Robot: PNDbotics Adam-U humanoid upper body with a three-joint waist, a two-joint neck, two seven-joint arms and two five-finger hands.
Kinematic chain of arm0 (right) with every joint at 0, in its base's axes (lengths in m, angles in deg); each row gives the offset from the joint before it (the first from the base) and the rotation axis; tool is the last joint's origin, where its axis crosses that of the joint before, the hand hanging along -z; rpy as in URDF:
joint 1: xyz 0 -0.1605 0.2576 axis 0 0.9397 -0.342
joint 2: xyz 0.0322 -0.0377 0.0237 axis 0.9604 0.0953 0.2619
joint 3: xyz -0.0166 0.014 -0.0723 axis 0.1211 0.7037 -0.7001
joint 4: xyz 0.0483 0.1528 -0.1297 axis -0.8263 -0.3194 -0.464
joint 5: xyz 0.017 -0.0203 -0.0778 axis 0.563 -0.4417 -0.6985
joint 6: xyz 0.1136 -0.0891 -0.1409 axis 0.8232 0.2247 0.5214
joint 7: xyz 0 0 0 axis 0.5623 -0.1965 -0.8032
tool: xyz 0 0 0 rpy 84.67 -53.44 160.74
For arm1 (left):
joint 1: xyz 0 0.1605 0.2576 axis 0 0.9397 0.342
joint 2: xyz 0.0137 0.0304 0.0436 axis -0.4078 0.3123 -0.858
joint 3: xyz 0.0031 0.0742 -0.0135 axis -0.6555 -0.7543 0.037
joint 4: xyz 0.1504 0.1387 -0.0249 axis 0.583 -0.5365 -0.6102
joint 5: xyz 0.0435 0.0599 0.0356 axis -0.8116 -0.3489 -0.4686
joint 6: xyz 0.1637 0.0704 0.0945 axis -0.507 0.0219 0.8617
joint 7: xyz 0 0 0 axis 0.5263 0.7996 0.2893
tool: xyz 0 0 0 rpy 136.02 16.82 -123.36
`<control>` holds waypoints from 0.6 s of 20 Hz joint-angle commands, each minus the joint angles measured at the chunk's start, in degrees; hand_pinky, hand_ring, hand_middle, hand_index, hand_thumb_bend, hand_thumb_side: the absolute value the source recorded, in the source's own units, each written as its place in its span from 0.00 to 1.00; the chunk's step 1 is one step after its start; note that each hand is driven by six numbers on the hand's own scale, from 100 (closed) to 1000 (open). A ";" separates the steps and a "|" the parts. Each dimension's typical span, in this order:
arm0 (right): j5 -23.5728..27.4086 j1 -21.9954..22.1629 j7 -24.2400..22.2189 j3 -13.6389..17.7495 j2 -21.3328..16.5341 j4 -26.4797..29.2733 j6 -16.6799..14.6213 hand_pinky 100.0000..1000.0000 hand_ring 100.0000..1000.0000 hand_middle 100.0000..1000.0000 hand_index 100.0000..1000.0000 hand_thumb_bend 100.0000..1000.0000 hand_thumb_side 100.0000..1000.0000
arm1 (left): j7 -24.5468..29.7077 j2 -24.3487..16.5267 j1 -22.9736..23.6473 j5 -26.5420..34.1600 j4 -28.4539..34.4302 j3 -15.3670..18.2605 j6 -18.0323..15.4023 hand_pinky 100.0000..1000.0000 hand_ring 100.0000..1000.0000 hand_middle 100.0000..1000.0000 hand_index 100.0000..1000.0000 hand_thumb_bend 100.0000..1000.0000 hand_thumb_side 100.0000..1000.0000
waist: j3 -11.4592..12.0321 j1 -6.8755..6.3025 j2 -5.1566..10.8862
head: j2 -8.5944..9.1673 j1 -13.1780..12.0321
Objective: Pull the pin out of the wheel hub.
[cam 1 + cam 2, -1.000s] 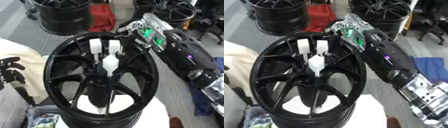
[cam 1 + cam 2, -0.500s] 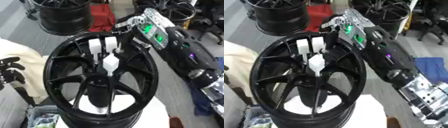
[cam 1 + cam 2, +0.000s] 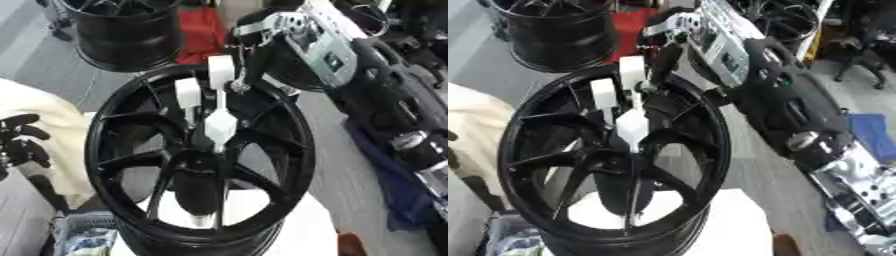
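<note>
The right hand [image 3: 249,55] reaches down over the wheel hub's [image 3: 131,150] far rim, fingers pinching the white pin [image 3: 219,120]; the left hand [image 3: 22,142] idles beside it, curled.

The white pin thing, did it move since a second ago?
Yes. The white pin has come up out of the wheel hub; its white tip now sits higher against the black spokes, with the right hand curled at its top.
</note>
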State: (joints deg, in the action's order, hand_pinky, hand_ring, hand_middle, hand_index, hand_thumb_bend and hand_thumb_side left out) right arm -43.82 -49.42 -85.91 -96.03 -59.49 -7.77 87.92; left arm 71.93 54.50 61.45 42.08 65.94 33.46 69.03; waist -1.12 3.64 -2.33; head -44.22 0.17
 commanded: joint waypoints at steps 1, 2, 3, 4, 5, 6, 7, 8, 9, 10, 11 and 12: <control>1.86 -1.76 0.25 2.84 -4.40 3.91 1.87 0.43 0.47 0.48 0.59 0.25 0.17 | 0.24 -1.11 -0.20 0.25 0.73 0.07 0.37 0.51 0.50 0.60 0.85 0.00 0.87 | -0.28 -0.31 0.97 | 0.10 -0.08; 2.32 -1.68 0.66 3.59 -5.48 4.84 2.35 0.42 0.47 0.47 0.58 0.25 0.16 | 0.24 -1.14 -0.16 0.24 0.74 0.13 0.40 0.51 0.50 0.60 0.85 0.00 0.87 | -0.41 -0.28 1.03 | 0.10 -0.19; 2.71 -1.47 1.28 4.59 -6.72 5.81 2.85 0.42 0.47 0.47 0.58 0.25 0.16 | 0.24 -1.19 -0.11 0.24 0.76 0.22 0.41 0.51 0.50 0.60 0.85 0.00 0.87 | -0.59 -0.25 1.08 | 0.10 -0.28; 3.17 -1.13 1.96 5.37 -7.97 6.71 3.23 0.42 0.46 0.47 0.58 0.25 0.16 | 0.24 -1.22 -0.09 0.25 0.78 0.29 0.43 0.51 0.50 0.60 0.85 0.00 0.87 | -0.67 -0.22 1.10 | 0.10 -0.32; 3.45 -0.60 2.68 6.35 -9.24 7.65 3.68 0.42 0.46 0.47 0.58 0.25 0.16 | 0.24 -1.27 -0.02 0.23 0.80 0.44 0.43 0.51 0.50 0.60 0.85 0.00 0.87 | -0.86 -0.19 1.14 | 0.10 -0.47; 3.68 0.12 3.47 7.40 -10.56 8.64 4.07 0.42 0.46 0.46 0.58 0.25 0.15 | 0.24 -1.31 0.04 0.21 0.81 0.61 0.44 0.51 0.50 0.60 0.85 0.00 0.87 | -1.06 -0.16 1.15 | 0.10 -0.68; 3.78 1.01 4.18 8.44 -11.75 9.65 4.46 0.41 0.46 0.46 0.58 0.26 0.15 | 0.24 -1.35 0.11 0.18 0.82 0.82 0.43 0.51 0.50 0.60 0.85 0.00 0.87 | -1.32 -0.13 1.15 | 0.10 -0.97; 3.88 2.04 4.92 9.57 -12.94 10.74 4.78 0.41 0.46 0.46 0.58 0.26 0.15 | 0.24 -1.39 0.15 0.15 0.83 0.98 0.42 0.51 0.50 0.60 0.85 0.00 0.87 | -1.51 -0.11 1.13 | 0.10 -1.21; 3.73 3.19 5.67 10.77 -14.18 11.87 5.25 0.41 0.46 0.46 0.58 0.26 0.15 | 0.24 -1.42 0.19 0.11 0.83 1.23 0.40 0.51 0.50 0.60 0.85 0.00 0.87 | -1.85 -0.10 1.08 | 0.10 -1.68; 3.60 4.50 6.50 12.11 -15.53 13.06 5.71 0.41 0.45 0.46 0.58 0.26 0.14 | 0.24 -1.43 0.18 0.08 0.85 1.47 0.36 0.51 0.50 0.60 0.85 0.00 0.87 | -2.10 -0.11 0.99 | 0.10 -2.06; 3.16 5.77 7.29 13.38 -16.81 14.04 6.32 0.41 0.45 0.45 0.58 0.26 0.14 | 0.24 -1.42 0.15 0.08 0.88 1.79 0.33 0.51 0.50 0.60 0.85 0.00 0.87 | -2.47 -0.15 0.85 | 0.10 -2.53; 2.58 7.09 8.11 14.71 -18.14 14.86 7.04 0.41 0.45 0.45 0.57 0.17 0.01 | 0.24 -1.43 0.12 0.07 0.91 2.06 0.29 0.51 0.50 0.60 0.85 0.00 0.87 | -2.70 -0.18 0.71 | 0.10 -2.88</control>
State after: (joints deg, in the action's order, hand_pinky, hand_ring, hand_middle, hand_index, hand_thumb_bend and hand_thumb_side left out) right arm -40.83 -41.45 -78.66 -83.56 -74.45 5.02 94.09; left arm 71.90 54.46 61.93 42.08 65.96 34.90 69.08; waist -3.88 3.72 -2.12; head -44.22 -2.20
